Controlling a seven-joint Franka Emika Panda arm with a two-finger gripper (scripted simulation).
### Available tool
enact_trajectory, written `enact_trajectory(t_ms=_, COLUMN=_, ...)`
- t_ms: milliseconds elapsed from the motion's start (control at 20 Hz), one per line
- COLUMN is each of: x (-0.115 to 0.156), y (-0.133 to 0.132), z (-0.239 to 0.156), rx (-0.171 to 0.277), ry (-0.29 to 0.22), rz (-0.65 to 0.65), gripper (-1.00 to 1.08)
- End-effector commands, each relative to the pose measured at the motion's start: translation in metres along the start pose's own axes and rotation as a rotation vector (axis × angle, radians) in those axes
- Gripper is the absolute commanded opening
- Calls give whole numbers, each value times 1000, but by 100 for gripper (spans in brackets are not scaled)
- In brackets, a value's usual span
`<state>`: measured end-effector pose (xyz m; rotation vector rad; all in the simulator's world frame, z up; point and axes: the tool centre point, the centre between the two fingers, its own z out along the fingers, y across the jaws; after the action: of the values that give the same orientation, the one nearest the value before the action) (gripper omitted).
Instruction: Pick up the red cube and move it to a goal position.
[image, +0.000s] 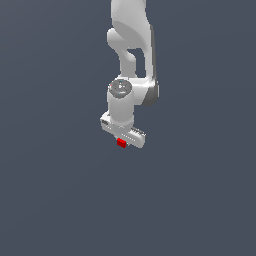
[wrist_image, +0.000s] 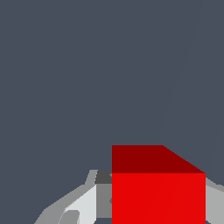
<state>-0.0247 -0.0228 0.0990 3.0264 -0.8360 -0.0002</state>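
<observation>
Against a flat, dark blue-grey backdrop (image: 50, 190) that fills the exterior view, a white Franka Panda arm (image: 131, 45) comes down from the top edge, slightly right of centre. Its wrist ends in a rounded white cylinder with a grey cap, and below that sits the wide white gripper (image: 121, 142), its bar angled so the end toward the exterior view's right hangs lower. Directly under the bar, near its middle, a tiny bright red cube (image: 121, 143) shows, much narrower than the gripper itself and touching its underside.

In the wrist view, the same grey backdrop takes up most of the picture. A pale grey finger (wrist_image: 72, 205) appears beside the red cube (wrist_image: 158, 197), which looms large with a bright face and a darker face above it. A second grey finger presses the cube's far side, so the gripper (wrist_image: 144, 205) is clamped on the cube.
</observation>
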Motion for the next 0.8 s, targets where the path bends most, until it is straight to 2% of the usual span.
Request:
enact_trajectory(t_ms=0, x=9, y=-3, z=-23, rx=0, ry=1, rz=0, gripper=-100)
enact_trajectory(t_ms=750, x=66, y=-25, z=-159, rx=0, ry=0, rz=0, gripper=-100)
